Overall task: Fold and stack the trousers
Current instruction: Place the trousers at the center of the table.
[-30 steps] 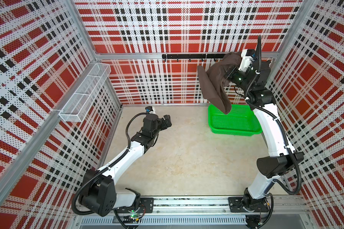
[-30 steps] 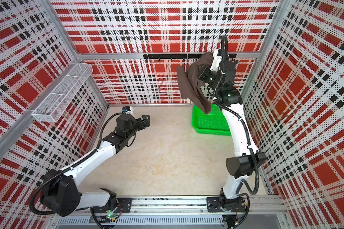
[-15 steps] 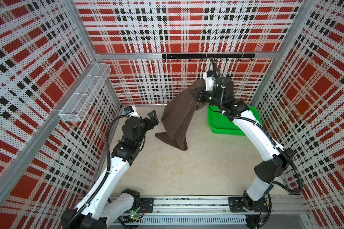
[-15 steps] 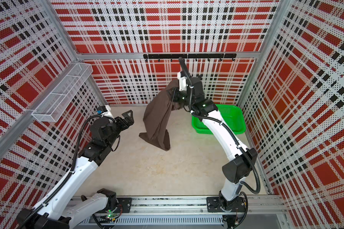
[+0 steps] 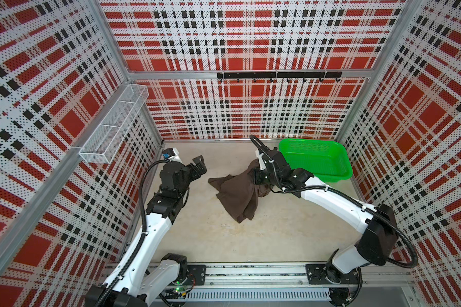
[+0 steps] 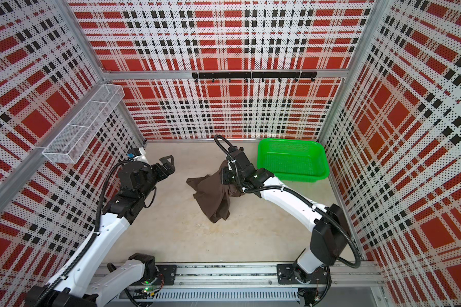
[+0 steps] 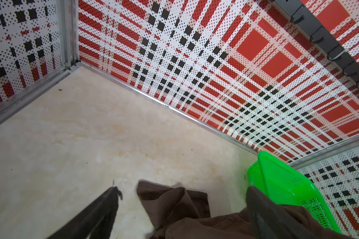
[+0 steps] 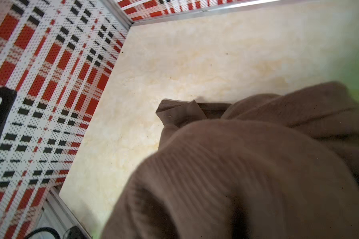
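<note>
Trousers (image 5: 237, 198), dark brown and crumpled, hang from the right gripper with their lower part resting on the beige table (image 5: 264, 239) near the centre of both top views. One flap spreads toward the left of the frame and a narrower part trails toward the lower edge. You'll find the right gripper (image 5: 254, 176) at the trousers' upper right end with cloth bunched around it. Its fingers are buried in fabric in every view, with cloth between them, so you cannot tell how far apart they stand. In the right wrist view the same brown cloth fills the lower right of the frame. Your left gripper (image 5: 200, 165) sits left of the trousers and apart from it, its fingers spread wide with nothing between them. The green basket (image 5: 330, 178) stands at the upper right of the table, just right of the trousers.
</note>
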Tool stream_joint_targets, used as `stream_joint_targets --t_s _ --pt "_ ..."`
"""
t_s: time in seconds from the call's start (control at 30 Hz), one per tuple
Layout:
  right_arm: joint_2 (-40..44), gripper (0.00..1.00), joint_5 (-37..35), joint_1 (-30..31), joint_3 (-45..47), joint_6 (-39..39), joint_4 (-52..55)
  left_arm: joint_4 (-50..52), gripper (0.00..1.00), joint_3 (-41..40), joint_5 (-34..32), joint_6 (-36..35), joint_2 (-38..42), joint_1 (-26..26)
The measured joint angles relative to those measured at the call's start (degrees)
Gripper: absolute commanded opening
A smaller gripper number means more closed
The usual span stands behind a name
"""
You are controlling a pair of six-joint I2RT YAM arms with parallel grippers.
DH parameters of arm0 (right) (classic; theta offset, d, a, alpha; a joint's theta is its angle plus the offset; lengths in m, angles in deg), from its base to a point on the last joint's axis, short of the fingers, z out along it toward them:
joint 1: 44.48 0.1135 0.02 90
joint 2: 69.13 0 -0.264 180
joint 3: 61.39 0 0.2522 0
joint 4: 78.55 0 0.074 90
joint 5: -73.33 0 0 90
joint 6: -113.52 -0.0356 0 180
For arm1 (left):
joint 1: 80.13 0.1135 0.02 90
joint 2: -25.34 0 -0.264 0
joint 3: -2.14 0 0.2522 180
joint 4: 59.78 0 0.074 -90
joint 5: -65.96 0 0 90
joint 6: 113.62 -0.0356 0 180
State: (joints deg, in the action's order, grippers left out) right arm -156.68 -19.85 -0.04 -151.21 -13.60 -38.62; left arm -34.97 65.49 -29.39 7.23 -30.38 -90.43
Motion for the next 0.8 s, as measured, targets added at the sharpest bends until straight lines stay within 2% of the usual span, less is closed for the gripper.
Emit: stream_joint_targets --t_s 0.1,0.23,0.4,0.5,0.67,0.8 --pt "4.2 0.66 -7.4 2.4 3.1 -2.9 4.0 0.3 0.98 -1.3 2.3 -0.6 0.1 0.7" --pt "10.9 1.0 -17.3 6.2 5.9 -10.0 11.6 1.0 0.98 -2.9 5.9 -1.4 0.3 0.9" --pt "18.2 1.0 -27.2 10.7 5.2 -20.0 21.9 1.5 0.98 -3.3 10.3 -2.2 0.2 0.2" --pt "20.7 0.99 -30.7 11.6 5.1 -25.6 26.9 1.9 0.98 -3.2 11.5 -2.5 -0.7 -2.2" --pt "24.7 0.97 -33.6 11.6 9.4 -31.2 30.1 2.8 0.98 -2.6 10.4 -2.3 -4.2 -14.3" --pt "27.1 0.95 -31.6 9.0 15.4 -31.4 28.8 0.1 0.98 -5.0 8.1 0.6 -6.4 -23.9"
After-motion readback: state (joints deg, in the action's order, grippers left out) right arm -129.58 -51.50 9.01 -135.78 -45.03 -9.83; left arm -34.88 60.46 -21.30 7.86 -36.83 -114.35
